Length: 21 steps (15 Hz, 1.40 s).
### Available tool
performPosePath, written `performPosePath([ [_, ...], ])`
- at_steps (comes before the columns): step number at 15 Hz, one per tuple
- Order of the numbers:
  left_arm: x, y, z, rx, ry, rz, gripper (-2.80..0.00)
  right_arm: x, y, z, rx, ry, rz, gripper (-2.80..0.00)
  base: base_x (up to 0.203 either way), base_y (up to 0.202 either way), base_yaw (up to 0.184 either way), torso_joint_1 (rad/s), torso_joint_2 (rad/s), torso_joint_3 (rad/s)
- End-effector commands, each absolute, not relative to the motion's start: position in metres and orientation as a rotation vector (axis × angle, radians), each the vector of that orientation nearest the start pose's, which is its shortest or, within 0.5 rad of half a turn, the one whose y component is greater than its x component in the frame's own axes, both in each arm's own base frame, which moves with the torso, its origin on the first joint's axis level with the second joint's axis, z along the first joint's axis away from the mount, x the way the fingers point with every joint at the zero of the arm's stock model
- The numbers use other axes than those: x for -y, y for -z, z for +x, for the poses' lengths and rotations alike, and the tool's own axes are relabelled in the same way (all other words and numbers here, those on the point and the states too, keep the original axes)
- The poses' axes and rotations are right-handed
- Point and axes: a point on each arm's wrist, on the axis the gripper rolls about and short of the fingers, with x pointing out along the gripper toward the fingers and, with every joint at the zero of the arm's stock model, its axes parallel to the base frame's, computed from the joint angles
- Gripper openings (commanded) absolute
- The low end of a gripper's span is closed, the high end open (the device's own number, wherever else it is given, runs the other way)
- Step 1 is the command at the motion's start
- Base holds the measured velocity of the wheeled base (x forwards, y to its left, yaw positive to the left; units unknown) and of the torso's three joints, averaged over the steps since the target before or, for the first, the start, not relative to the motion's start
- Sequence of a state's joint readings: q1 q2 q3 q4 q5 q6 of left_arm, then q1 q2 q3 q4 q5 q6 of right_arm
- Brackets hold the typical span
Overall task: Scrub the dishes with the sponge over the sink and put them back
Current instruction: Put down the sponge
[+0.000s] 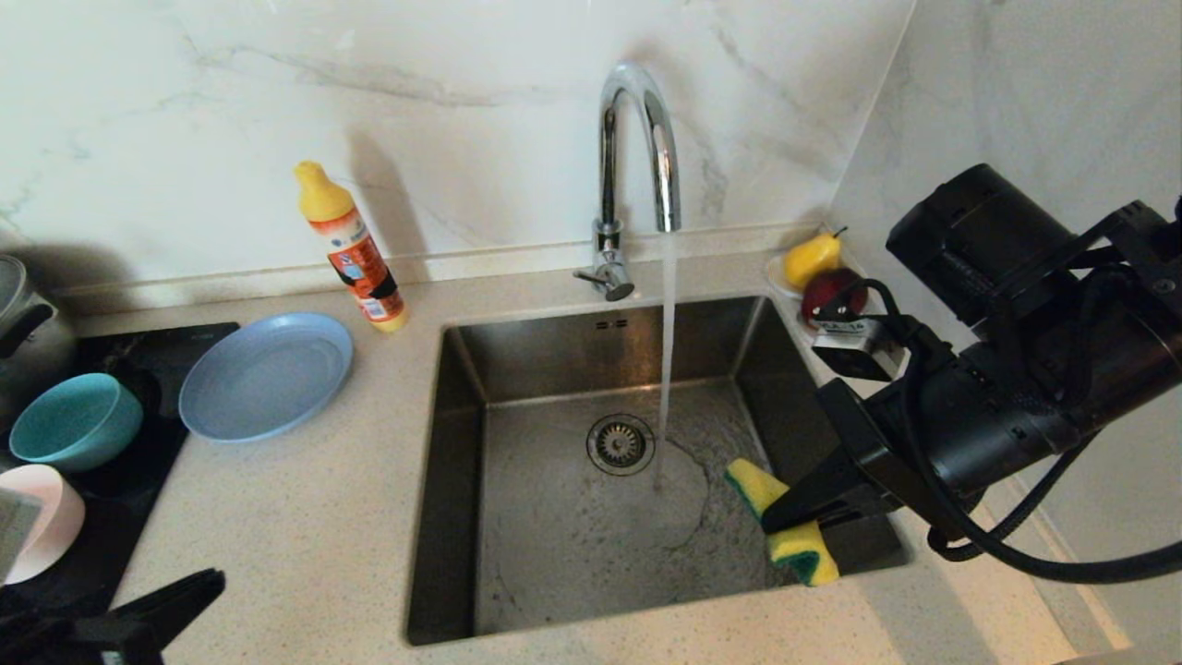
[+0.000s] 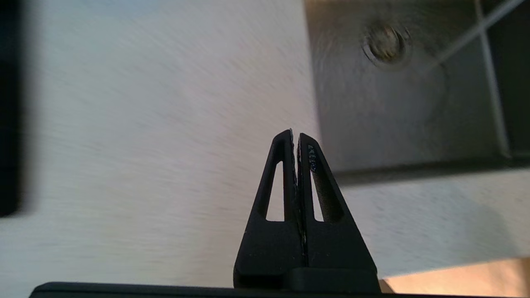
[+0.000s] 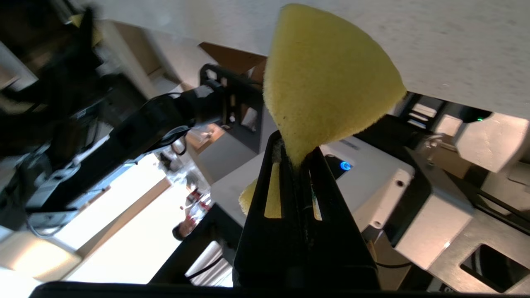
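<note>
three dishes sit at the left: pink dish (image 1: 42, 517), teal bowl (image 1: 76, 417), blue plate (image 1: 266, 374) on the counter (image 1: 305, 526). left end effector (image 2: 297, 138) hangs low over the counter beside the sink (image 1: 462, 517), fingers pressed together, holding nothing. water runs from the tap (image 1: 637, 139) into the sink. right end effector (image 1: 776, 519) pinches the sponge (image 1: 785, 522) over the sink's right side.

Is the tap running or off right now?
Running: a stream falls from the faucet spout into the sink, splashing beside the drain.
</note>
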<state>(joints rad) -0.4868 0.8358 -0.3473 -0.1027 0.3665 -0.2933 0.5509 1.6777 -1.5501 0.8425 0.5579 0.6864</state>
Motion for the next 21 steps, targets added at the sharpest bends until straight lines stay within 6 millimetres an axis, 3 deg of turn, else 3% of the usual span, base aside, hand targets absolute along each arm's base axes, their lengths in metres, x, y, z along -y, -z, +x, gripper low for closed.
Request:
performPosePath([
  [1,0.017,-0.186,0.050,-0.241,0.058,-0.137,-2.80,-0.149,-0.270,0.220,-1.317,-0.601,0.558,-2.80,0.000,0.000,0.000,0.000,0.00,0.000],
  [5,-0.001,-0.200,0.022,-0.202,-0.039,-0.126,-2.80,-0.143,-0.264,0.210,-1.332,-0.587,0.554,-2.80,0.000,0.000,0.000,0.000,0.00,0.000],
  [9,-0.008,-0.201,0.003,-0.141,-0.147,-0.131,-2.80,-0.139,-0.263,0.207,-1.284,-0.607,0.565,-2.80,0.000,0.000,0.000,0.000,0.00,0.000],
  [14,-0.013,-0.185,-0.020,-0.060,-0.231,-0.160,-2.80,-0.134,-0.268,0.199,-1.266,-0.617,0.568,-2.80,0.000,0.000,0.000,0.000,0.00,0.000],
  [18,-0.014,-0.172,-0.024,-0.062,-0.321,-0.161,-2.80,-0.127,-0.265,0.192,-1.268,-0.600,0.574,-2.80,0.000,0.000,0.000,0.000,0.00,0.000],
  [21,-0.014,-0.185,-0.029,-0.018,-0.376,-0.165,-2.80,-0.117,-0.272,0.182,-1.236,-0.603,0.585,-2.80,0.000,0.000,0.000,0.000,0.00,0.000],
])
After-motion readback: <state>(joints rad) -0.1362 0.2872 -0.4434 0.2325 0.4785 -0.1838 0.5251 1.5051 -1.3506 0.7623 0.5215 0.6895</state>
